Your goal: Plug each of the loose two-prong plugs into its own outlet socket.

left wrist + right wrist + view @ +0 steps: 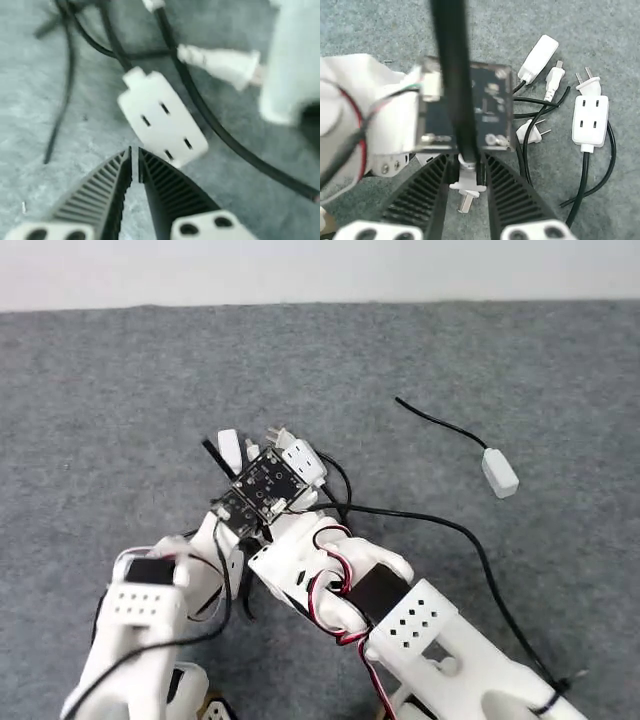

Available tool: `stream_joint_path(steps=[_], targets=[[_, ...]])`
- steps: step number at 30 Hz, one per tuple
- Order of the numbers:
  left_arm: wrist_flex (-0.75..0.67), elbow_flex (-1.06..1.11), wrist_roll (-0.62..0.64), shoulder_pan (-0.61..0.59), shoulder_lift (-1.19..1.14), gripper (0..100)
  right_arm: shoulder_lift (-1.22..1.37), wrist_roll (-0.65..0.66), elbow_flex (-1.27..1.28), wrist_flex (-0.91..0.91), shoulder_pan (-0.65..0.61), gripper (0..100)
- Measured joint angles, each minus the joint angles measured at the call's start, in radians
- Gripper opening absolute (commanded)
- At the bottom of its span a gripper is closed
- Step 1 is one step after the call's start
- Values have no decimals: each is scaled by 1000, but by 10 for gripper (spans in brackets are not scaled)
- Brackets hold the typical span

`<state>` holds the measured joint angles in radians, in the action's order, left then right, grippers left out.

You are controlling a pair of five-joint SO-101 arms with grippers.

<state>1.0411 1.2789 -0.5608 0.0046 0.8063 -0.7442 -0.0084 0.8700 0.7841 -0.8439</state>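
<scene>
Right wrist view: right gripper (468, 167) pinches a plug (466, 189) on a thick black cord (451, 60), prong end poking out between the fingers, while the outlet strip (590, 120) and three loose plugs (532, 131) lie close by on the carpet (620, 30). Left wrist view: left gripper (135, 152) pressed nearly together, gripping nothing, tips just beside the outlet strip. High view adds a far outlet block lying well apart from both arms
</scene>
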Motion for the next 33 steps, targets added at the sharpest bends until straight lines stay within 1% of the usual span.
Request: stream_joint_path(steps=[1,3,8,9,11,13,16,18,22,24,27,28,31,33], targets=[[-25,23,40,0,46,13,0,-28,0,-8,3,8],[-86,74,166,-5,137,13,2,-103,0,-31,25,8],[-256,163,557,-163,382,13,2,-285,66,-178,75,9],[-299,190,615,-199,430,13,5,-304,78,-206,74,9],[-388,264,692,-230,531,13,8,-318,101,-249,66,9],[-457,347,723,-241,629,13,8,-322,121,-288,57,9],[-460,416,730,-233,772,13,43,-322,143,-348,40,8],[-387,417,730,-221,862,13,78,-325,144,-368,46,8],[-167,417,712,-209,990,17,87,-325,143,-368,54,8],[-84,419,683,-206,993,55,64,-301,144,-313,84,8],[-54,419,678,-187,987,196,-34,-292,133,-161,129,8],[-52,419,683,-167,980,220,-71,-292,126,-110,152,8],[-52,419,720,-135,962,189,-152,-292,106,-17,253,7],[-68,419,726,-130,948,167,-155,-270,74,37,331,7]])
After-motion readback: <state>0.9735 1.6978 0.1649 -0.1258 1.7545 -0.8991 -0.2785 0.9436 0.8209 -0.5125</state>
